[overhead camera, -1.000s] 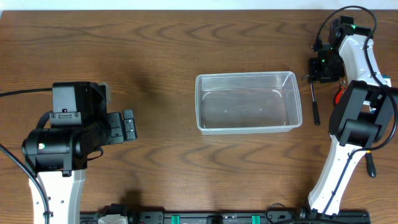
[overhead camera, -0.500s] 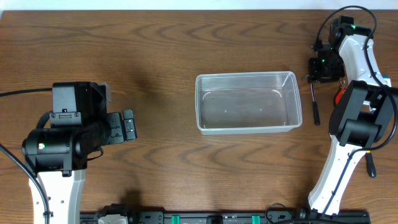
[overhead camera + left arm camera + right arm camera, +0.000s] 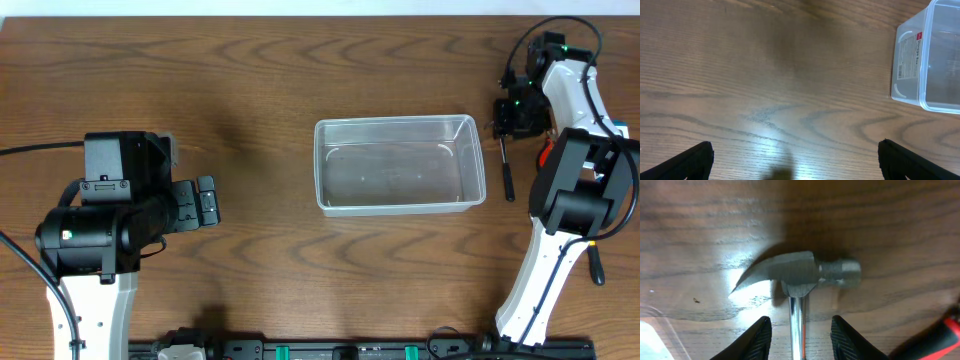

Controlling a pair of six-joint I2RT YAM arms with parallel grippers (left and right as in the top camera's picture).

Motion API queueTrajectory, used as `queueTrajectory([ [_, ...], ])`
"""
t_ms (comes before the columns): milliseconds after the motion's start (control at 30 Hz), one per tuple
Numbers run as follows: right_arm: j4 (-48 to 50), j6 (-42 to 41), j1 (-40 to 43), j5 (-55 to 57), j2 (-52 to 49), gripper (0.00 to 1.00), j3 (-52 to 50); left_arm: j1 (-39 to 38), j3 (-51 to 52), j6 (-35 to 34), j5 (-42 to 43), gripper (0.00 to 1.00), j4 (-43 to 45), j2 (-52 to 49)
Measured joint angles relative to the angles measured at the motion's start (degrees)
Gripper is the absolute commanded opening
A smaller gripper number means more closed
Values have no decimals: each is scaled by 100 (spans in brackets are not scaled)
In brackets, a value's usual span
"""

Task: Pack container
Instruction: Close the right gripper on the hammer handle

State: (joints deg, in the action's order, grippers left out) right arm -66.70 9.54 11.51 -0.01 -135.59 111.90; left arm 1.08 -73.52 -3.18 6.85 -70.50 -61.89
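Note:
The container (image 3: 398, 123), a clear rectangular tub with a rim, stands empty mid-table; its labelled corner (image 3: 912, 55) shows at the top right of the left wrist view. A claw hammer lies right of it, its steel head (image 3: 800, 272) on the wood and its dark handle (image 3: 506, 172) pointing toward the front edge. My right gripper (image 3: 801, 322) hangs over the hammer, open, a finger on either side of the shiny shaft with a gap on both sides. My left gripper (image 3: 795, 147) is open wide over bare wood at the left (image 3: 207, 200), holding nothing.
A red-and-black tool (image 3: 940, 340) lies just right of the hammer, partly under the right arm (image 3: 546, 152). Another dark handle (image 3: 597, 265) pokes out beside the right arm's base. The left arm's body (image 3: 100, 225) fills the near left.
The right wrist has shifted slightly over the hammer's head. The hammer, the container and the left arm are where they were.

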Motion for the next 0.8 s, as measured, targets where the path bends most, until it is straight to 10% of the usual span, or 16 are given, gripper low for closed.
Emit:
queueTrajectory([
  [800,177,214,-20,94,0,45,-184,0,0,0,-2,98,0,0],
])
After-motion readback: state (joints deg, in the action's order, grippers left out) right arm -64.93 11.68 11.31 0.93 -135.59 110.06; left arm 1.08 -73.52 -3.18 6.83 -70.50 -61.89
